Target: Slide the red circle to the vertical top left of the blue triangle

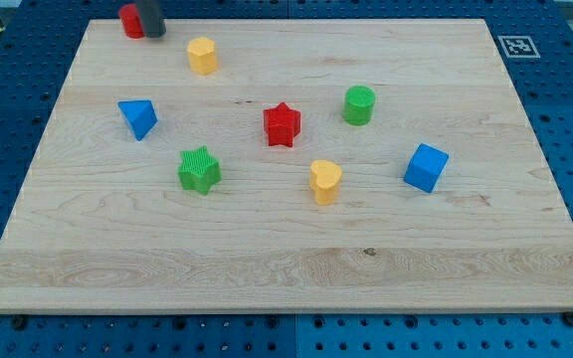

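The red circle [130, 20] sits at the board's top left corner, partly hidden by my rod. My tip [154, 34] is right beside it, on its right, touching or nearly touching. The blue triangle [138, 118] lies below them, toward the view's left, well apart from the red circle.
On the wooden board [286, 268] also lie a yellow hexagon [202, 56], a red star [282, 124], a green cylinder [359, 104], a green star [199, 170], a yellow heart [325, 181] and a blue cube [426, 167]. The red circle is close to the board's top edge.
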You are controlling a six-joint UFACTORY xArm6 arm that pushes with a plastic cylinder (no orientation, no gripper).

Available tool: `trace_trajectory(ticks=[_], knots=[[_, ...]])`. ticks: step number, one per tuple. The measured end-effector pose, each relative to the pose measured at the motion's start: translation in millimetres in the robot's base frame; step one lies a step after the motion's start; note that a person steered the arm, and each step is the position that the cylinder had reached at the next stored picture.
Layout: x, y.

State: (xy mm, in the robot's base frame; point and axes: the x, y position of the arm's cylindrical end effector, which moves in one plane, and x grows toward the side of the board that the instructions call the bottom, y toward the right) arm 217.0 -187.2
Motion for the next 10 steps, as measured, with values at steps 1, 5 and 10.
trace_trajectory(ticks=[1,5,10], knots=[[-25,26],[-2,29],[-25,-95]])
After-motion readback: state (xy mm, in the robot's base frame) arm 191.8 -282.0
